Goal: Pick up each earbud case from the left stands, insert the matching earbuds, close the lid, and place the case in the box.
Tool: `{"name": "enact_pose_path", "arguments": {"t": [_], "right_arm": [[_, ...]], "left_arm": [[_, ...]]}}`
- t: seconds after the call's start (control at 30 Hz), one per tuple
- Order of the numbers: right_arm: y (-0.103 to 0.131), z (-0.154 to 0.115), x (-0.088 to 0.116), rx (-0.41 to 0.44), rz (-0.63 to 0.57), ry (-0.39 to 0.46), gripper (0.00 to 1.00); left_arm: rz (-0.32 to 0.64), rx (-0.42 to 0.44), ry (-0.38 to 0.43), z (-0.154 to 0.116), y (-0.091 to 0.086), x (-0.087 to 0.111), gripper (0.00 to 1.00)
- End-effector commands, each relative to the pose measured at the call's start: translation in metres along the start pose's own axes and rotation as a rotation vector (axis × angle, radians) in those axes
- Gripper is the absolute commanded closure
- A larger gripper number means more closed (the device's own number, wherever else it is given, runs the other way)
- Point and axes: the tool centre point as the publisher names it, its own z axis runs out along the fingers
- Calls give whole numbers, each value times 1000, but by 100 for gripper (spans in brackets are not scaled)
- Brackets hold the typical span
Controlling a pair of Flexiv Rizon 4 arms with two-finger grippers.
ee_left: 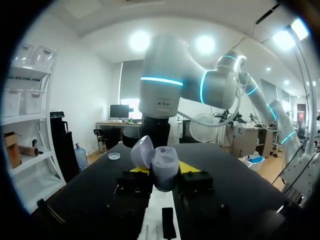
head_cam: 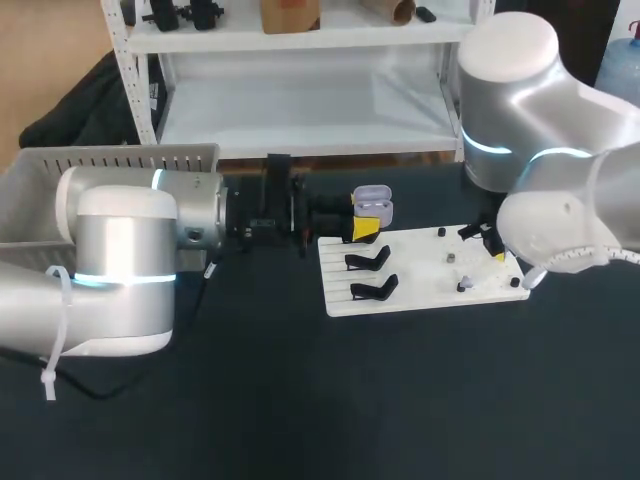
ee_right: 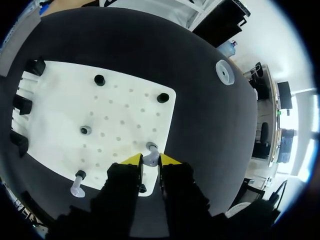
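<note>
Left gripper clamped on the open earbud case; right gripper pinched on an earbud.
On the black table lay a white perforated board, and a grey box stood at the table's far left. The left arm came in from the left and held the case off the table, over the board's far left corner, above the black stands. The case was pale lilac, rounded and smooth, with its lid hinged up and tilted back, and the yellow tips pressed it from two sides. At the board's right end, the right gripper's tips closed on a pale earbud near the board's edge. A second pale earbud sat by the board's long front edge, well apart from the gripper, and small black pegs dotted the board.
</note>
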Motion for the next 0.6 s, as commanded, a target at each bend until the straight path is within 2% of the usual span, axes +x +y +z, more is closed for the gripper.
{"name": "enact_pose_path", "arguments": {"t": [0.03,0.23,0.3,0.4,0.6], "right_arm": [[-4,-12,4,3,16,-21,100],[-16,-57,21,-6,27,-92,100],[-19,-74,27,-52,40,-106,100],[-21,-94,34,-63,34,-133,100],[-10,-128,48,-113,-12,-117,100]], "left_arm": [[1,-4,-3,0,-1,0,100],[1,-4,-3,0,-1,0,100],[1,-4,-3,0,-1,0,100],[1,-4,-3,0,-1,0,100],[1,-4,-3,0,-1,0,100]]}}
